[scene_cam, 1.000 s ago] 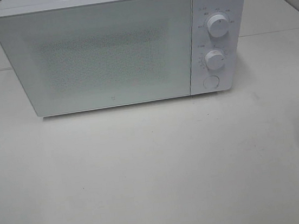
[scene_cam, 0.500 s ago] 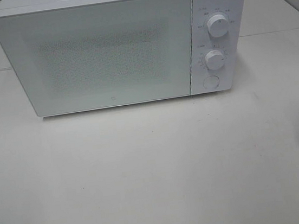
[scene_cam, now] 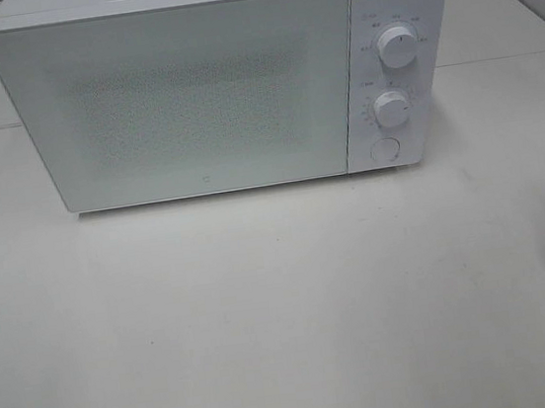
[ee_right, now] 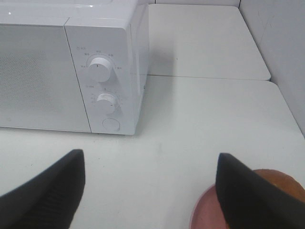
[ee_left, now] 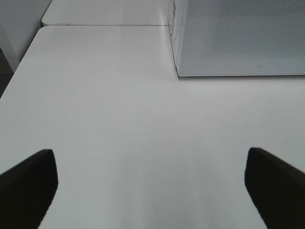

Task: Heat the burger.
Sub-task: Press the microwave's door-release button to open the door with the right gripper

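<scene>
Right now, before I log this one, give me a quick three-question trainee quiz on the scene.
1. True or false: the microwave door is shut.
2. The burger sits: A) inside the microwave, B) on the pink plate, C) on top of the microwave.
3. How many knobs are on the microwave's panel?
Key: 1 true; 2 B; 3 two.
</scene>
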Controlling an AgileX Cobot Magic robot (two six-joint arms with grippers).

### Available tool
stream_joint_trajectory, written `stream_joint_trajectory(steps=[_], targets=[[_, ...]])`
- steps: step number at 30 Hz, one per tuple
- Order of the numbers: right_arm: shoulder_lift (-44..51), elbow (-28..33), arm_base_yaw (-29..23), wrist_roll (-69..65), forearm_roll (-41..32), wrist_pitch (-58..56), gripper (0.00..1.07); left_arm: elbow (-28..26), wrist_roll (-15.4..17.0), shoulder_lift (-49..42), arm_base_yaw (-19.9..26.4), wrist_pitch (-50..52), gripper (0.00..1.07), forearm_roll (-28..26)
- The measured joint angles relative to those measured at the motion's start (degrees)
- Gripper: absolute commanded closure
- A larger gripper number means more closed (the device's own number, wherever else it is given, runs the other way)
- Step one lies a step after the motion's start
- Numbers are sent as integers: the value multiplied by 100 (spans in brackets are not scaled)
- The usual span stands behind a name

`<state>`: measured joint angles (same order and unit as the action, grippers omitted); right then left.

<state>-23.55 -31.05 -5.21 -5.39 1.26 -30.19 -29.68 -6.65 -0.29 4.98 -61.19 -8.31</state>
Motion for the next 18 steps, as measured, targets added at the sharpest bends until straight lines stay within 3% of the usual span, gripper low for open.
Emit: stream_joint_trajectory(steps=[18], targets=[[-1868, 0, 0, 0, 201, 2040, 34, 0, 0, 0, 0, 0, 6, 0]])
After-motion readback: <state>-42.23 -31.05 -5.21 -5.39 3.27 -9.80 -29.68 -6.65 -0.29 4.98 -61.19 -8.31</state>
